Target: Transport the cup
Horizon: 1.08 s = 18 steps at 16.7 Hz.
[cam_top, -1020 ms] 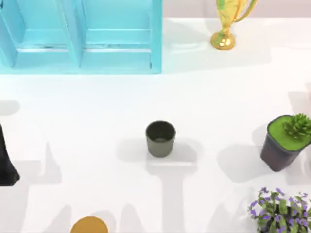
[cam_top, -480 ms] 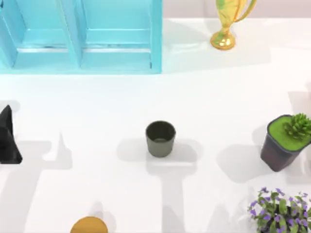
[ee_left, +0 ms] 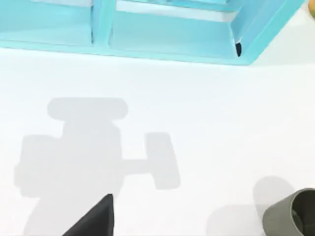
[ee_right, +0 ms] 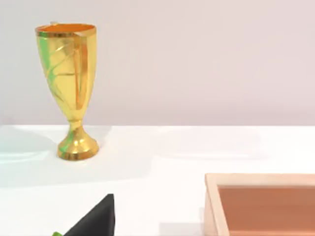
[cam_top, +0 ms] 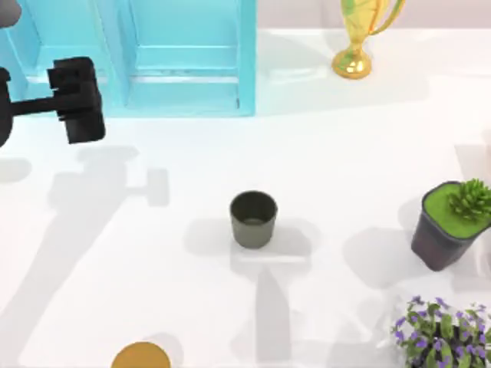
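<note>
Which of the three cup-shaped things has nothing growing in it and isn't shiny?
The small olive-grey tumbler mid-table: the purple-grey pot holds a succulent; the gold trophy gleams.

A white table (cam_top: 345, 153) carries soft shadows, a turquoise shelf unit (cam_top: 138, 61) at its rear, a pale wall (ee_right: 197, 59) behind

1. no text, label, brand, number or sign can be read anywhere in the views.
2. the cup (cam_top: 253, 218) is plain olive-grey, with no marking on its wall.
3. the gold trophy (ee_right: 69, 88) carries only shiny bands, no lettering.
4. the blue cabinet (cam_top: 153, 57) has bare panels with no writing.
5. the dark pot (cam_top: 441, 238) with the succulent bears no label.
</note>
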### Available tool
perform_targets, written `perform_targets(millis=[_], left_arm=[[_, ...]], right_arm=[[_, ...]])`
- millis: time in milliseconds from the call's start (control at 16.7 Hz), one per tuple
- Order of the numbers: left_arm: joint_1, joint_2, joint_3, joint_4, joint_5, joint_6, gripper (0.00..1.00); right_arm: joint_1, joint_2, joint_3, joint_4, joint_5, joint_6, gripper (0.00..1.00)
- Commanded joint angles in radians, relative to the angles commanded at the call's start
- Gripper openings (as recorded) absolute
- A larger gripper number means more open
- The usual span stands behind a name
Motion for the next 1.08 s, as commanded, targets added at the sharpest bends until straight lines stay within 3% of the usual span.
perform_targets(millis=[660, 1080], left_arm=[[-0.323, 1.004, 0.983, -0.654, 0.004, -0.310, 1.00], [-0.425, 1.313, 1.287, -0.850, 0.006, -0.397, 1.00]], right_arm=[[0.000, 0.000, 0.000, 0.000, 0.000, 0.000, 1.00], [0.000, 0.000, 0.000, 0.000, 0.000, 0.000, 1.00]])
